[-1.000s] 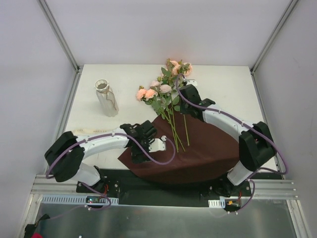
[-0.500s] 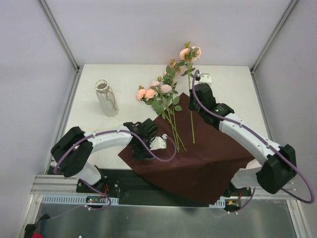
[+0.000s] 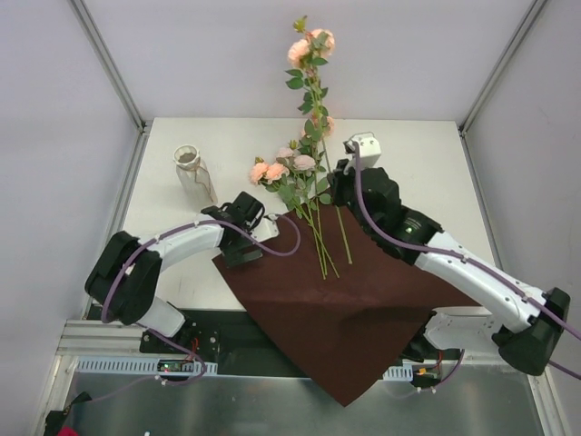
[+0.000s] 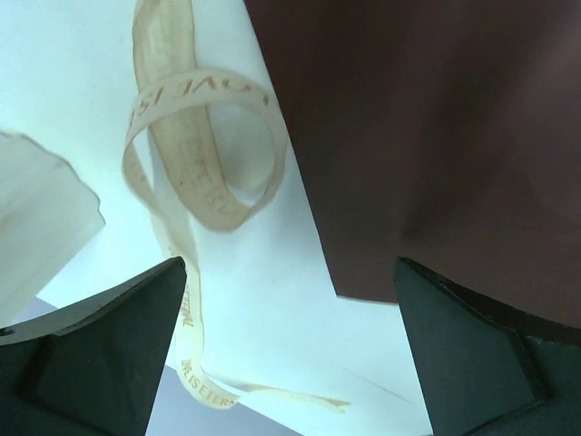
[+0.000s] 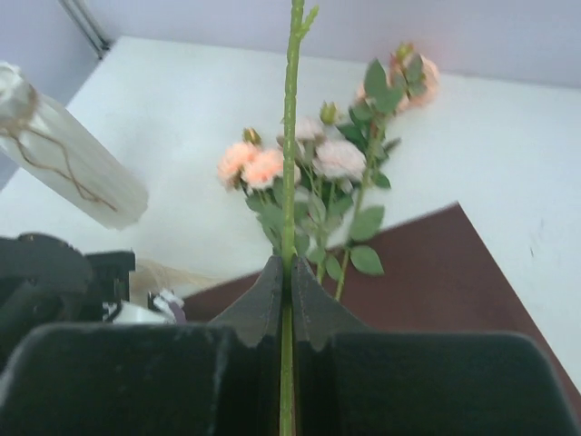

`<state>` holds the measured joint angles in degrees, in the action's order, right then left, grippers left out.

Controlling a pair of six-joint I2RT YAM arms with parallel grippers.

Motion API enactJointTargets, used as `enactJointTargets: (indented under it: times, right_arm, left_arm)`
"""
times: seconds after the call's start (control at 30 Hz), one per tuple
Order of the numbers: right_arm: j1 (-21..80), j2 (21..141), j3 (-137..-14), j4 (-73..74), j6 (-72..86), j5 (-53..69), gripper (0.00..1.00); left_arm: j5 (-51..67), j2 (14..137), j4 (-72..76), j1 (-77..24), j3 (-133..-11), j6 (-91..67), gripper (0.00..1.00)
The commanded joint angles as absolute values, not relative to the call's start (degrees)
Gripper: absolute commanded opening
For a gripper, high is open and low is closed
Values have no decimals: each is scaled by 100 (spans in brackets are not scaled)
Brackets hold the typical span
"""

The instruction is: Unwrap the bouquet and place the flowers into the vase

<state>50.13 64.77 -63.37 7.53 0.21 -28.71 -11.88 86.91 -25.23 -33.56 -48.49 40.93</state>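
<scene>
My right gripper [image 3: 335,184] [image 5: 289,272] is shut on the thin green stem [image 5: 291,136] of one flower, held up off the table with its peach blooms [image 3: 310,47] high above the far edge. The other flowers [image 3: 289,171] [image 5: 313,162] lie with their stems on the unfolded dark red paper [image 3: 349,300] [image 5: 436,272]. The whitish vase [image 3: 195,178] [image 5: 65,162] stands at the back left. My left gripper [image 3: 234,247] [image 4: 288,268] hangs open over the paper's left corner [image 4: 363,272], with nothing between its fingers. The cream ribbon [image 4: 204,154] lies loose on the table beside it.
The paper's near corner [image 3: 340,395] hangs over the table's front edge above the metal rail. Frame posts [image 3: 109,68] and pale walls close in the left, right and far sides. The white table [image 3: 427,173] shows bare at the back right.
My right gripper has raised its flower from lying on the pile to high above it, blooms swinging up and left. My left gripper has moved left to the paper's corner, and the paper's near corner spread out over the table's front edge.
</scene>
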Motion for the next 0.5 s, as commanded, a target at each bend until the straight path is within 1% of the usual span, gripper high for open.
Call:
enactJointTargets:
  times: [0.0,0.07,0.1,0.13,0.17,0.2,0.27,0.3,0.37,0.47]
  right_arm:
    - [5194,6969,-6637,-1545,-930,-2674,1]
    - [5229,7205,-6469,-2719,-1369,-1971,1]
    - [5221,7346,-6573,-3586,-1467,-1769,1]
    - [5221,7522,-6740,-3830,-1546,-1392,1]
    - [5229,7906,-7002,-3989,-1590,-1249,1]
    - [5229,8093,-7492,-3999,-1573,-1118,1]
    - [5229,8645,-7935,-4304,-1564,-652,1]
    - [5238,8814,-8067,-4568,-1556,-511,1]
    - [5265,9339,-8436,-5487,-1556,-220,1]
    - [5273,10025,-9279,-5887,-1232,-79,1]
  left_arm:
    - [-863,7789,-3426,-3384,-5411,3737,99]
    - [-494,7174,-4153,-3393,-5860,3455,99]
    - [-40,6963,-4427,-3375,-6123,3367,99]
    - [200,6517,-4638,-3384,-6665,3210,99]
    - [428,6295,-4936,-3384,-6914,3138,99]
    - [718,5867,-5035,-3384,-7352,3033,99]
    - [896,5635,-5333,-3297,-7828,2892,99]
    - [992,5599,-5692,-3078,-8257,2796,99]
    - [1020,5354,-5774,-2919,-8367,2777,99]
    - [617,4949,-5783,-2856,-8323,2909,99]
